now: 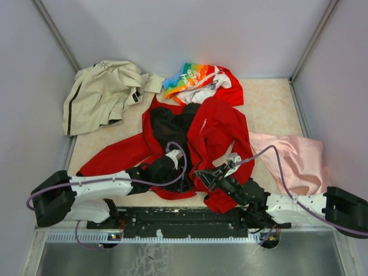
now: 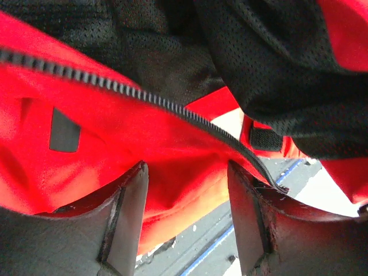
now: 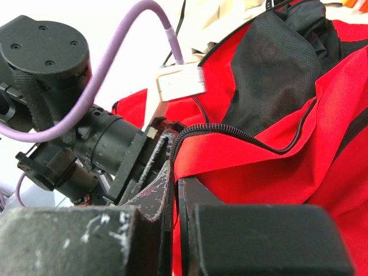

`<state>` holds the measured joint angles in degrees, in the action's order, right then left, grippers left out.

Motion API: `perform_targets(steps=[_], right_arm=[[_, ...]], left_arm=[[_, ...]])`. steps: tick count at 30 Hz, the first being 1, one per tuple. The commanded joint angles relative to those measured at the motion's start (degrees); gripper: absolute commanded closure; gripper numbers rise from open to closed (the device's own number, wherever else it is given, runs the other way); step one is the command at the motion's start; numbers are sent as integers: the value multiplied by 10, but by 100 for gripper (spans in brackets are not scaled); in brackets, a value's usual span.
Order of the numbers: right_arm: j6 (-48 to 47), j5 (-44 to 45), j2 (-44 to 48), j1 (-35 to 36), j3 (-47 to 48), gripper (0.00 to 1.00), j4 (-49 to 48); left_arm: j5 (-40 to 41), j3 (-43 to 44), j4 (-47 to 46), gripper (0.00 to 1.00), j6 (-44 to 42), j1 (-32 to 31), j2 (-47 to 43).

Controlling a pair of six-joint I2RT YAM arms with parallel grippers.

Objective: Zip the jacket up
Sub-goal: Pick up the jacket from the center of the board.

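While our right gripper (image 3: 174, 185) pinches the six-o'clock hem of the bright red, black-lined jacket (image 1: 218, 129), our spread left gripper (image 2: 187, 184) likely must catch the black zipper teeth (image 2: 144, 95) next.

robot lab cell: plain grey partition walls (image 1: 172, 34), black mounting rail (image 1: 178, 217).

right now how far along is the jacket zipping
Done: nothing zipped; the jacket lies open, black lining showing, zipper teeth unjoined. In hand: the right fingers pinch a red edge near the hem; the left fingers stand apart at the toothed edge. Left: join both sides and run the zip up.
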<state>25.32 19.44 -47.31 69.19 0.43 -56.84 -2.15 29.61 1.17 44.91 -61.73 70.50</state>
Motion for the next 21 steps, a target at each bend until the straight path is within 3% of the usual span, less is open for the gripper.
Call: perform_targets(steps=[1,6,17,21], right_arm=[[2,24,0,-5,-21,100,-37],[1,26,3,-5,-22,100,-35],[-1,22,-13,-5,-17,100,-43],[1,19,-20,-5,-16,100,-45]], left_arm=[[20,32,21,37,-18,-1,53],[31,26,75,41,-25,-2,74],[206,35,289,73,1,-1,0],[246,44,325,73,14,-1,-13]])
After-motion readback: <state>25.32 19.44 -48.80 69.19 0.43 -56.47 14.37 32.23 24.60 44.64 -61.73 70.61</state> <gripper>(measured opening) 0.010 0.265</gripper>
